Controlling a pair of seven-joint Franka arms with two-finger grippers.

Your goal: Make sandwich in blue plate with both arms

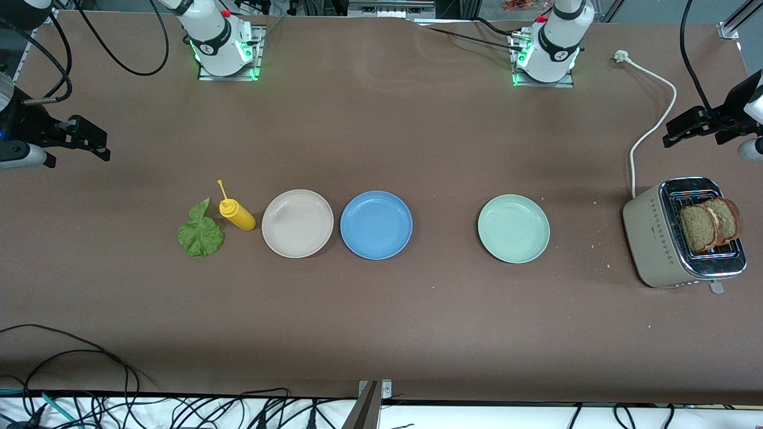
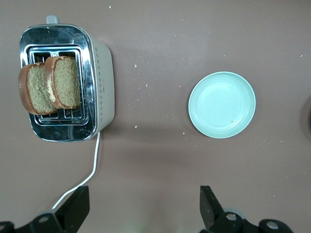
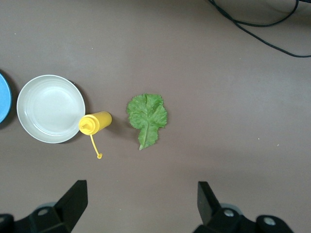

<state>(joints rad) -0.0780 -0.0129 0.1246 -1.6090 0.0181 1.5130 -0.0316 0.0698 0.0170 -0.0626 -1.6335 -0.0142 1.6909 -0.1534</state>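
The blue plate (image 1: 376, 224) lies bare in the middle of the table, between a beige plate and a pale green one. Two brown bread slices (image 1: 709, 223) (image 2: 48, 85) stand in the toaster's slots at the left arm's end. A green lettuce leaf (image 1: 200, 233) (image 3: 147, 116) lies flat on the table toward the right arm's end. My left gripper (image 1: 685, 128) (image 2: 144, 204) hangs open over bare table beside the toaster, holding nothing. High over bare table by the lettuce, my right gripper (image 1: 89, 140) (image 3: 141, 201) is open too, with nothing between its fingers.
A yellow squeeze bottle (image 1: 236, 213) (image 3: 95, 122) lies between the lettuce and the beige plate (image 1: 297, 223) (image 3: 48, 108). The pale green plate (image 1: 513, 228) (image 2: 222, 104) sits toward the beige toaster (image 1: 656, 238) (image 2: 102, 82). The toaster's white cable (image 1: 647, 134) runs toward the arms' bases.
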